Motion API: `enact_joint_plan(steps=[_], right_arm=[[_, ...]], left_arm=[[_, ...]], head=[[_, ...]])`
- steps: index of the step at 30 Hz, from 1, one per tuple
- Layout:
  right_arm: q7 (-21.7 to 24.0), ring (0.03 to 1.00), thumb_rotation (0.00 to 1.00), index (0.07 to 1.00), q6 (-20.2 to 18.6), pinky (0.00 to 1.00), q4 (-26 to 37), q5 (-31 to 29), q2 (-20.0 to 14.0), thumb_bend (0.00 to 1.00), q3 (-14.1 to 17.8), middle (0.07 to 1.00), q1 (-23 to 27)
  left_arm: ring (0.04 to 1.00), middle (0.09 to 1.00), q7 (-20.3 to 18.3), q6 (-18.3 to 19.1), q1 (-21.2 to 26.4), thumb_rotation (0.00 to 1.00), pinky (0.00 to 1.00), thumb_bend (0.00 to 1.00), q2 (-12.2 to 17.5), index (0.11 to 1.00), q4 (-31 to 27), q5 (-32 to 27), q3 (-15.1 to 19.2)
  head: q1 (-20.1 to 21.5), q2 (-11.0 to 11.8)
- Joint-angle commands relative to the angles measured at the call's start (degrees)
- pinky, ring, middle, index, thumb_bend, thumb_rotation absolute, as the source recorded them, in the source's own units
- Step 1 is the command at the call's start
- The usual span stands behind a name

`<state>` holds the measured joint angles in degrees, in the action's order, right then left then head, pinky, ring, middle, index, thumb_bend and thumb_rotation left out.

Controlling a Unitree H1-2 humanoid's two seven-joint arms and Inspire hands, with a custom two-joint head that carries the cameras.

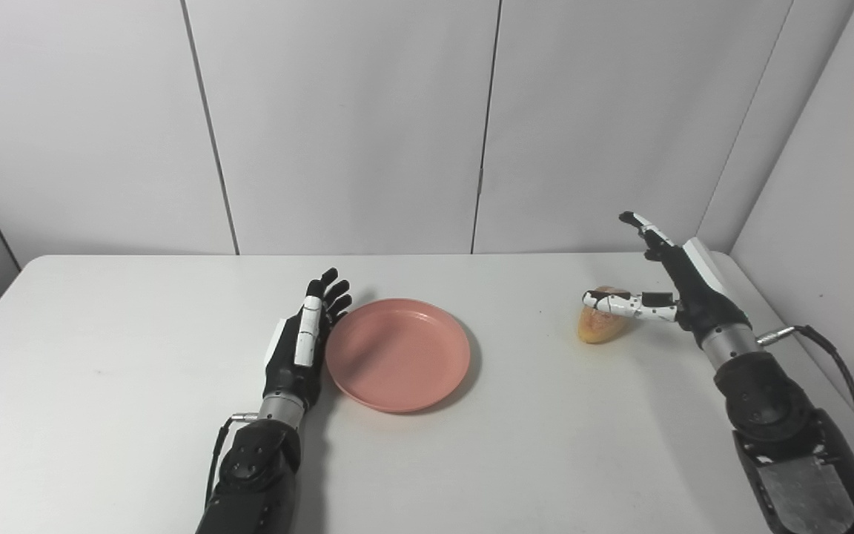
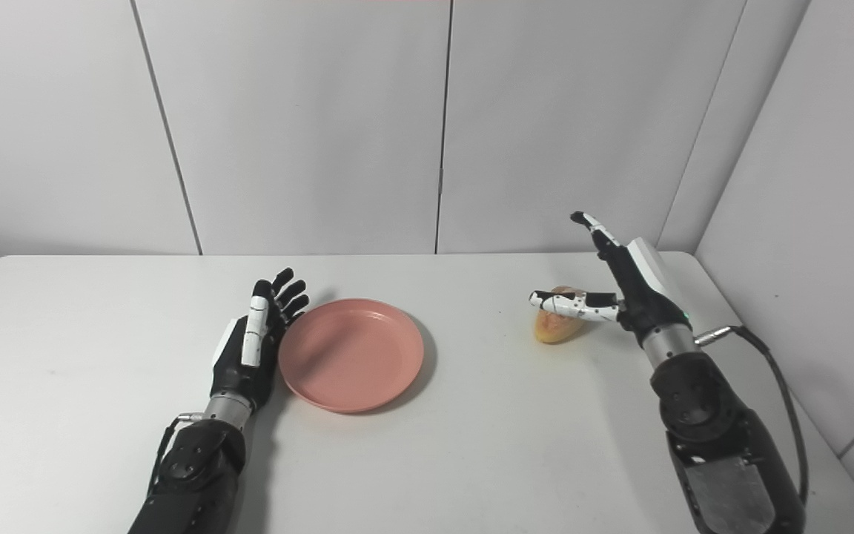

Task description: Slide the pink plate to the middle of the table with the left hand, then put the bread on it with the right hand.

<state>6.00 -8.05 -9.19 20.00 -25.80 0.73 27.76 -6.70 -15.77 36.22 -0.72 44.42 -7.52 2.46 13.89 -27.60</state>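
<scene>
The pink plate [image 1: 397, 354] lies flat near the middle of the white table [image 1: 101, 415]. My left hand [image 1: 305, 341] is open, fingers straight, with its edge against the plate's left rim. The bread [image 1: 599, 326], a small golden roll, lies to the right on the table. My right hand [image 1: 668, 285] is open just right of the bread. Its thumb reaches over the top of the bread and the fingers point up and away. The hand does not hold the bread.
White wall panels [image 1: 338, 126] stand behind the table and along its right side. The right arm's black cable [image 1: 846, 378] loops near the table's right edge.
</scene>
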Motion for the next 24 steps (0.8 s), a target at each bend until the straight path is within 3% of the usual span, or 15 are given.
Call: enact_joint_plan(steps=[1,8,14,24], right_arm=[[0.5,0.961,0.30,0.907,0.4,0.89,-0.3,0.7,-2.7,0.75,-0.2,0.955,3.5],[1.5,0.967,0.27,0.902,1.3,0.90,-5.3,0.9,-3.8,0.79,-1.9,0.952,5.1],[0.2,0.955,0.34,0.902,2.5,0.86,-8.7,3.1,-4.1,0.80,-3.7,0.949,6.3],[-0.1,0.982,0.34,0.914,1.5,0.86,-13.3,4.2,-3.3,0.80,-5.5,0.968,8.2]], left_arm=[[0.918,0.920,0.0,-1.4,1.0,1.00,0.92,0.76,-0.2,0.912,-0.5,0.1,0.0],[0.920,0.921,-0.4,-1.5,0.7,1.00,0.92,0.76,-0.4,0.914,-0.6,-0.3,0.1],[0.920,0.924,-0.5,-1.5,0.4,1.00,0.92,0.76,-0.4,0.915,-0.9,-0.3,0.1],[0.916,0.921,-0.5,-1.0,-0.2,1.00,0.91,0.76,-0.6,0.909,-1.9,-0.5,0.2]], head=[[0.0,0.0],[0.0,-0.1],[0.0,-0.3],[0.0,-0.5]])
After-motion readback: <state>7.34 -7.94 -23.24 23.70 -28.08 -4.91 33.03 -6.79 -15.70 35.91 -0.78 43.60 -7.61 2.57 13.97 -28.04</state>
